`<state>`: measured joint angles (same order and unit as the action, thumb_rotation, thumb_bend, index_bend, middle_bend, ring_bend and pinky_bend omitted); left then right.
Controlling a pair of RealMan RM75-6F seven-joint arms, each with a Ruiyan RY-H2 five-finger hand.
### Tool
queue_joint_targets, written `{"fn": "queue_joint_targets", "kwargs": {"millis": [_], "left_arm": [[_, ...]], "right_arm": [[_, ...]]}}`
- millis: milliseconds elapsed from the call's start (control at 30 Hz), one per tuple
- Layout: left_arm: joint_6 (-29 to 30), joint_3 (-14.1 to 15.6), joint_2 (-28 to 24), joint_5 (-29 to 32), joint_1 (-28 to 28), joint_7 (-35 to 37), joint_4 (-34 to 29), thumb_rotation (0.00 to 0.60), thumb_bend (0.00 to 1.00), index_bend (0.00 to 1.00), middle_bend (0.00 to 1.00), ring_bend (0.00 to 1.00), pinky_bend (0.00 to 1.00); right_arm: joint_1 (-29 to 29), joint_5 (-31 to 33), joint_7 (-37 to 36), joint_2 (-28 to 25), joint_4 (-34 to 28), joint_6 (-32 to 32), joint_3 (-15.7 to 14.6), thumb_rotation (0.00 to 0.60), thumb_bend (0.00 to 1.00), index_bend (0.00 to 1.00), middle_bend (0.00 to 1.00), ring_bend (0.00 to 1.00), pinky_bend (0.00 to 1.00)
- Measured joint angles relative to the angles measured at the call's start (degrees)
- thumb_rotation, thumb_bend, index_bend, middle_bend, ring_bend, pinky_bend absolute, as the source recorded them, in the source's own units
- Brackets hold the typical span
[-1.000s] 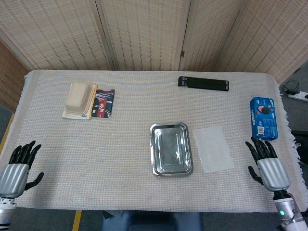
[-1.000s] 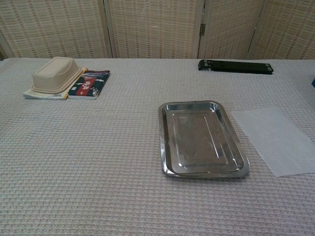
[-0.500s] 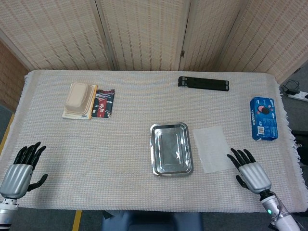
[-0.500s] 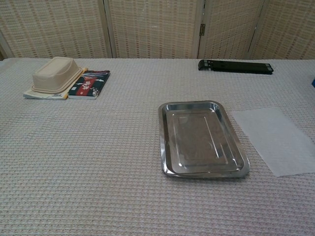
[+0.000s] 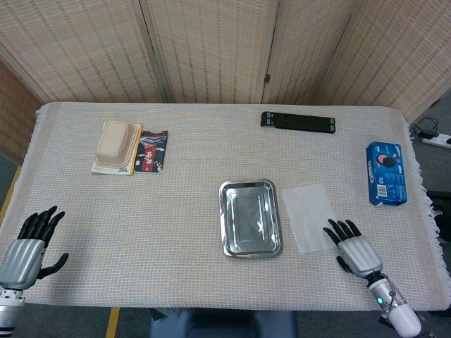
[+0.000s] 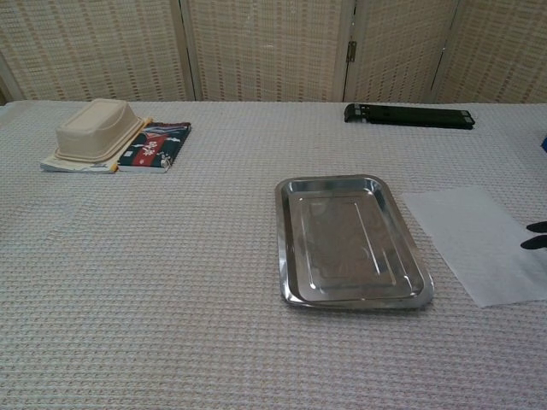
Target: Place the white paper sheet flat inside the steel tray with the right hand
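The white paper sheet (image 5: 309, 217) (image 6: 479, 242) lies flat on the tablecloth just right of the steel tray (image 5: 250, 217) (image 6: 351, 241), which holds nothing. My right hand (image 5: 353, 251) hovers open at the sheet's near right corner, its dark fingertips (image 6: 536, 234) reaching the sheet's right edge in the chest view. At the table's near left corner my left hand (image 5: 28, 243) is open and holds nothing; the chest view does not show it.
A beige food container (image 5: 115, 144) sits on booklets (image 5: 151, 151) at the far left. A black stand (image 5: 297, 121) lies at the back, and a blue cookie box (image 5: 385, 173) at the right edge.
My right hand has moved left from the table's right edge toward the paper sheet, and its fingertips now enter the chest view. The left hand barely shifted.
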<state>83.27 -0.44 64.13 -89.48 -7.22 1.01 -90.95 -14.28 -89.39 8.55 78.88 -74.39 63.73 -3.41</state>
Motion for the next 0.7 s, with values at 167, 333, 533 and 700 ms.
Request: {"fn": "queue_joint_targets", "kwargs": {"millis": [167,333,533,700], "left_arm": [[-0.01,-0.16,-0.09,0.35,-0.02,0.53,0.15,0.6,0.36,0.0,0.0,0.0,0.0],[0.25,-0.18,-0.15,0.26,0.03,0.93,0.27,0.6,0.36,0.0,0.0,0.0,0.0],[0.05,-0.29,-0.26,0.72,0.0,1.28,0.41,0.6,0.36,0.0,0.0,0.0,0.0],[-0.02,-0.38,-0.29,0.99,-0.02,1.36,0.5,0.6,0.36,0.0,0.0,0.0,0.0]], "right_arm": [[-0.17,0.73,0.89,2.5,1.94,0.25,0.5,0.6,0.47,0.15,0.0,0.0,0.0],[-0.82,1.77,2.02,4.36,3.48,-0.4,1.12,0.6,0.47,0.16,0.0,0.0,0.0],[-1.92,3.04,3.15,5.9,4.36,-1.62,1.86,0.6,0.47,0.17,0.0,0.0,0.0],[-2.59,3.81,3.43,6.33,4.59,-2.27,2.25,0.6,0.47,0.22,0.0,0.0,0.0]]}}
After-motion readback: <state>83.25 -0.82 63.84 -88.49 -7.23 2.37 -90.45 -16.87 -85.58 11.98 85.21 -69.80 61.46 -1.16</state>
